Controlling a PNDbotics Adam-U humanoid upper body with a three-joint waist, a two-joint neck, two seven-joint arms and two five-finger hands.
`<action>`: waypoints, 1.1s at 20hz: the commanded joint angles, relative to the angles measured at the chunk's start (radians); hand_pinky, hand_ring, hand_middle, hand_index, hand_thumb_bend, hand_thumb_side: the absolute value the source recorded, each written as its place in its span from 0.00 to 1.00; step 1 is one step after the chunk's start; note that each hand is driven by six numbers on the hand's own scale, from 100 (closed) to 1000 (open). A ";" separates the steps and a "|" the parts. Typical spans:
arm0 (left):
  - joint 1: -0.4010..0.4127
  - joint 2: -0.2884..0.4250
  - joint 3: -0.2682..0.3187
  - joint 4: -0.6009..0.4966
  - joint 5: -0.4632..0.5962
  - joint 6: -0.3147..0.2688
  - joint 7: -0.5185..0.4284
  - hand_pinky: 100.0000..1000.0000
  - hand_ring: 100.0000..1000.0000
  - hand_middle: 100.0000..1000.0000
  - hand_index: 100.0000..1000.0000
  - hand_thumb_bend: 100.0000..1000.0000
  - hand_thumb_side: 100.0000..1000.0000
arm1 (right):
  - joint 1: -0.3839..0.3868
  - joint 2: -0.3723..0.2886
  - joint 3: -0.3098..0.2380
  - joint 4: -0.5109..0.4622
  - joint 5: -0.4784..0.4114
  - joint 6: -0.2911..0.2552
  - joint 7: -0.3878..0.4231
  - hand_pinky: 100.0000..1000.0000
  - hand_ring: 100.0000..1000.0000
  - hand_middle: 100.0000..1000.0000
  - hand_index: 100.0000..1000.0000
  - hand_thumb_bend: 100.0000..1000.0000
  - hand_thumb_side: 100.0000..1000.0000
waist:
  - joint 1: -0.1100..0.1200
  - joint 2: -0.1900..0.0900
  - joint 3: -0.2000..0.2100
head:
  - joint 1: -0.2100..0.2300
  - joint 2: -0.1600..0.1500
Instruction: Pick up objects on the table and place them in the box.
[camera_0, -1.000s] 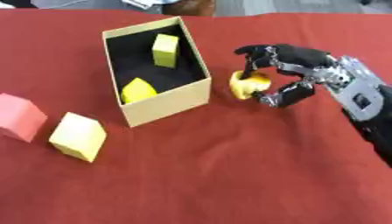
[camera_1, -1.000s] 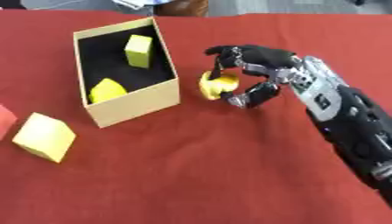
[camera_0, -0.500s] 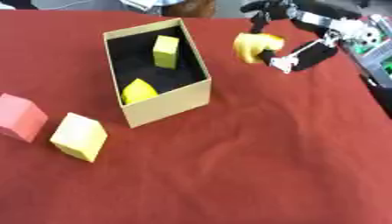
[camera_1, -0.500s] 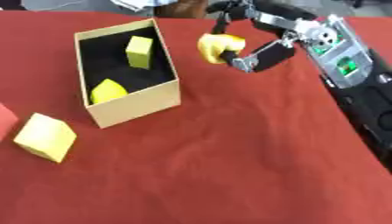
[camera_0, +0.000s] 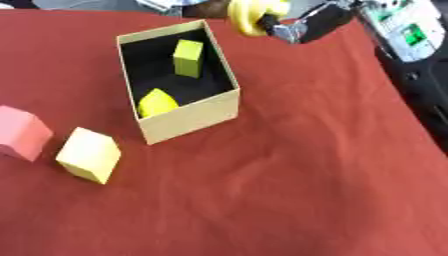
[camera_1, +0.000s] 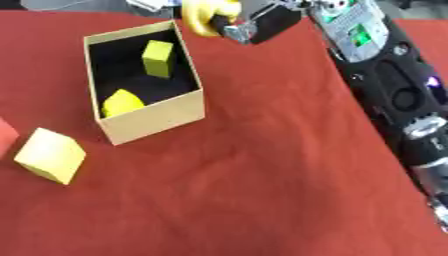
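Note:
My right hand (camera_0: 302, 25) is raised near the top edge, just right of the box's far corner, its fingers curled round a yellow rounded object (camera_0: 249, 15). The tan cardboard box (camera_0: 188, 120) stands open on the red cloth; inside lie a yellow-green block (camera_0: 188, 57) and a yellow rounded piece (camera_0: 157, 102). To the left of the box a yellow cube (camera_0: 87, 155) and a pink-red cube (camera_0: 22, 140) rest on the cloth. My left hand shows in neither view.
My right forearm (camera_1: 376, 65) runs down the right side in the right eye view. A red cloth (camera_0: 280, 190) covers the table. Dark shapes lie beyond its far edge.
My right hand has lifted the yellow object off the cloth beside the box and carried it up and to the left, toward the box's far corner.

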 joint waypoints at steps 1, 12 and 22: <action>-0.023 0.004 0.006 -0.016 0.009 -0.007 -0.004 0.62 0.67 0.69 0.79 0.03 0.66 | -0.042 0.044 -0.003 0.049 0.083 -0.114 0.047 0.84 1.00 0.33 0.66 0.00 0.01 | 0.003 -0.027 0.005 | -0.013 0.002; -0.046 -0.010 -0.001 -0.016 0.017 -0.012 -0.013 0.62 0.67 0.69 0.79 0.03 0.66 | -0.081 0.230 -0.035 0.210 0.388 -0.207 -0.093 0.84 1.00 0.37 0.69 0.00 0.00 | -0.002 -0.022 0.031 | -0.047 -0.005; -0.046 -0.012 -0.004 -0.016 0.019 -0.008 -0.018 0.61 0.67 0.69 0.79 0.03 0.67 | -0.070 0.274 -0.054 0.266 0.576 -0.281 -0.149 0.90 1.00 0.71 0.91 0.00 0.32 | -0.005 -0.017 0.038 | -0.049 -0.014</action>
